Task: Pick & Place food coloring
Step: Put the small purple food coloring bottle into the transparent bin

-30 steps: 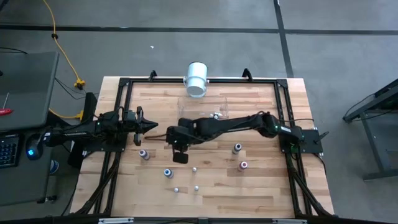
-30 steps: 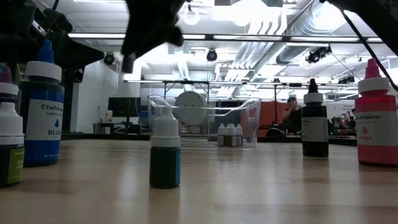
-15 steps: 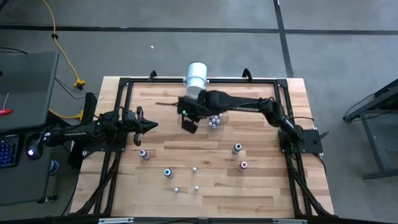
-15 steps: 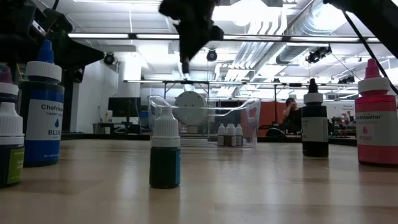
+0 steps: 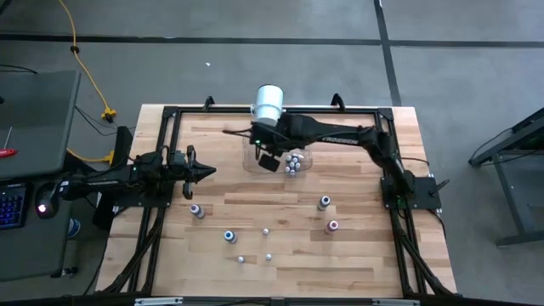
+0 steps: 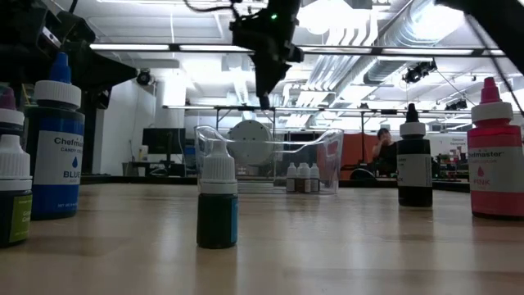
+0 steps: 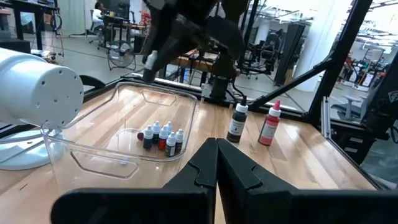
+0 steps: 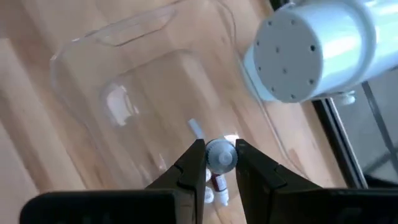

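High view: right gripper point(image 5: 267, 161) over the clear tub point(image 5: 252, 161) at the table's far side, beside the white cylinder point(image 5: 269, 104); left gripper point(image 5: 206, 171) waits at the left, fingers pressed together.
Low view: right gripper point(image 6: 266, 78) hangs above the tub; what it carries is hard to make out.
Right wrist view: fingers narrowly clamped on a small food coloring bottle point(image 8: 220, 155), tub floor below.
Left wrist view: several bottles point(image 7: 163, 137) stand clustered inside the tub
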